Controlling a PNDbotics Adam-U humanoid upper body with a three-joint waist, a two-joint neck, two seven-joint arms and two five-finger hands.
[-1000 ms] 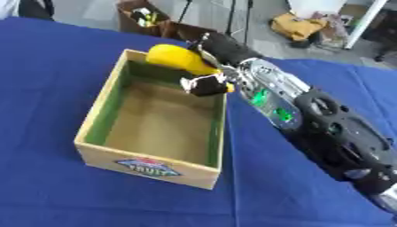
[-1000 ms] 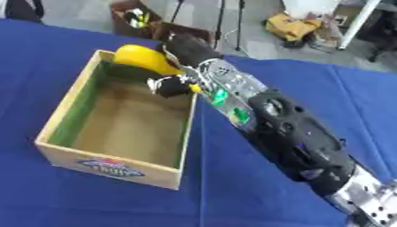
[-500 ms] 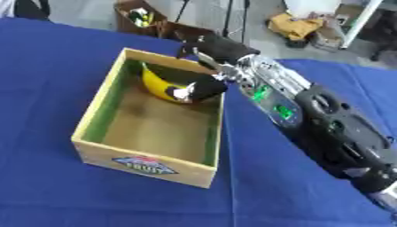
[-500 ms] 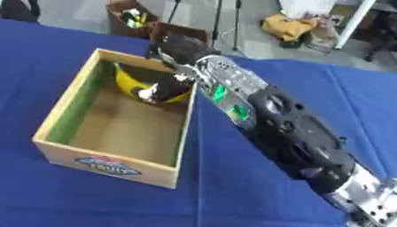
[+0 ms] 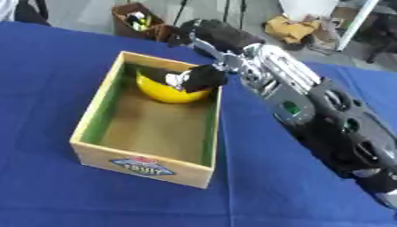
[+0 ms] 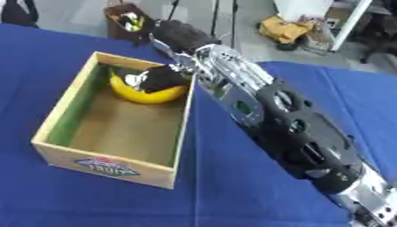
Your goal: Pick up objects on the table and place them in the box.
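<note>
In the left eye view, the right hand (image 5: 203, 76) is seen reaching down from the upper right over the far end of a wooden box (image 5: 91, 116). Its dark fingers are spread open, one of them just above a yellow rounded object (image 5: 167, 92), which lies directly beneath the hand on the box floor, against the far wall. The fingers appear open and apart, not bent round the object. The near end of the box, towards the camera from the hand, is seen to carry a printed label (image 5: 145, 165). The box is set on a bench (image 5: 46, 62) covered in blue cloth. The black and silver forearm (image 5: 310, 115) is stretched back from the hand to the lower right corner. Beyond the hand, past the bench's far edge, a brown carton (image 5: 133, 22) with small items in it is shown on the floor.

In the right eye view, the same hand (image 6: 161, 76) is seen from slightly further right, again open over the yellow object (image 6: 145, 93) at the far end of the box (image 6: 58, 115). The inner left wall of the box is shown as green. The left hand is shown in neither view.
</note>
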